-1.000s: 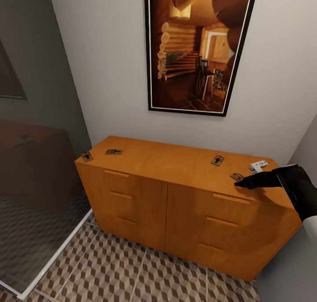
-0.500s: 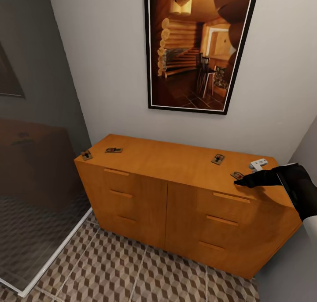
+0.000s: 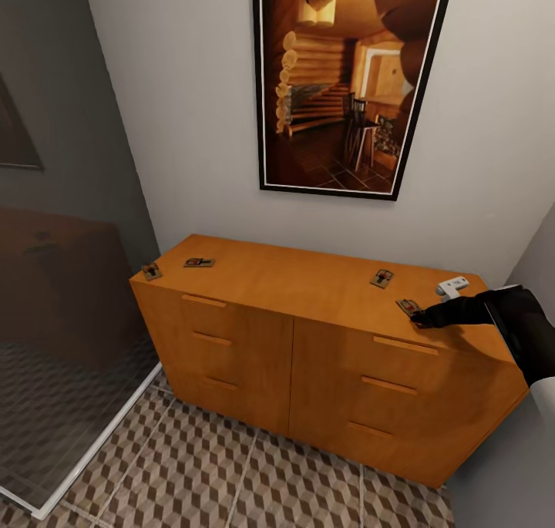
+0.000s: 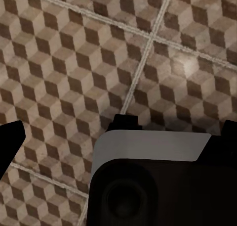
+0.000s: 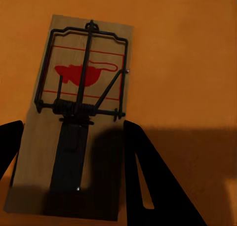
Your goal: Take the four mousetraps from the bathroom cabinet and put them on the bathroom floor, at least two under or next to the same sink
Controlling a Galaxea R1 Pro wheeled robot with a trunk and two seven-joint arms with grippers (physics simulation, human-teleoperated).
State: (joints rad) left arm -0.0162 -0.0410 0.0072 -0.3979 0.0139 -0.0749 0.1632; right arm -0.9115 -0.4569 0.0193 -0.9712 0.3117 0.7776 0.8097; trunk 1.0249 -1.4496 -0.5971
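Note:
Four mousetraps lie on top of the orange-brown cabinet [image 3: 308, 335]. Two are at its left end [image 3: 152, 271] [image 3: 199, 263] and one is right of the middle [image 3: 381, 278]. The fourth mousetrap [image 3: 408, 307] lies near the front right edge, and my right gripper [image 3: 417, 319] is at it. In the right wrist view that mousetrap [image 5: 84, 87] shows its red mouse mark and dark spring bar. The right gripper [image 5: 73, 124] has closed on the trap's near end, one finger on each side. My left gripper [image 4: 123, 127] hangs open over the bathroom floor [image 4: 74, 63].
A small white object [image 3: 452, 286] lies at the cabinet's back right corner. A framed picture [image 3: 347, 81] hangs above. The glass shower wall [image 3: 62, 343] stands left of the cabinet, and cube-patterned floor tiles [image 3: 231, 474] lie in front.
The head camera tilted slightly. My right gripper has edged in around the nearest mousetrap, which has turned and shifted a little to the left.

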